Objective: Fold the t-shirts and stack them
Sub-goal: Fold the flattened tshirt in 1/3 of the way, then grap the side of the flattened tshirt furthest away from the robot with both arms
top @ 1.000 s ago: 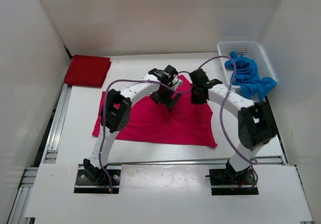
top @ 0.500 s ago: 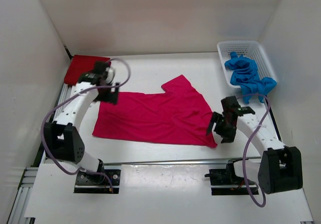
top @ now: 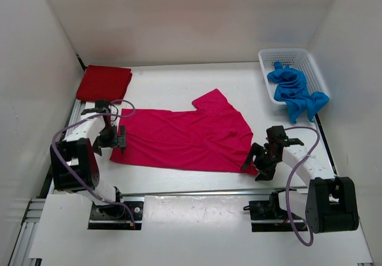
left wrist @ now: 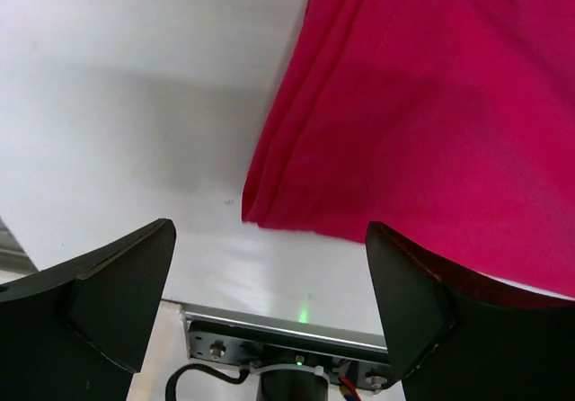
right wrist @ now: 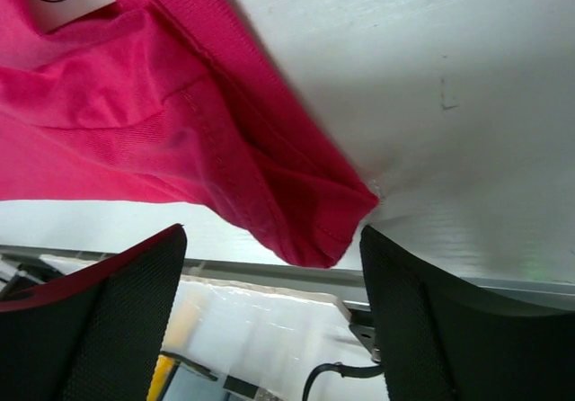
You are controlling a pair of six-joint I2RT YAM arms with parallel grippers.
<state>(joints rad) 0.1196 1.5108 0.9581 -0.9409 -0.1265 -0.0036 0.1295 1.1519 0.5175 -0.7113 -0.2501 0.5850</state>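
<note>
Both arms are low at the near edge of the magenta-pink cloth t-shirt (top: 185, 138), which is spread flat mid-table w/ one sleeve poking toward the far side. Left gripper (top: 112, 141): jaws wide apart, straddling the near-left corner, nothing held. Right gripper (top: 256, 167): also apart, near-right corner lying between the fingers, not pinched.

The dark red t-shirt (top: 104, 83) sits folded far-left. The bright blue t-shirt (top: 295, 90) is bunched in the white plastic mesh basket (top: 286, 53) far-right, spilling over the rim.

Step in hand, I'd say: grab both near corners for a fold. To do it well:
- Go down till the lower finger slides under the hem.
- Bite all layers, esp. the thick seam on the right.
- Close both sides together.
- Lift evenly and carry straight so the edge stays taut, no skew.
</note>
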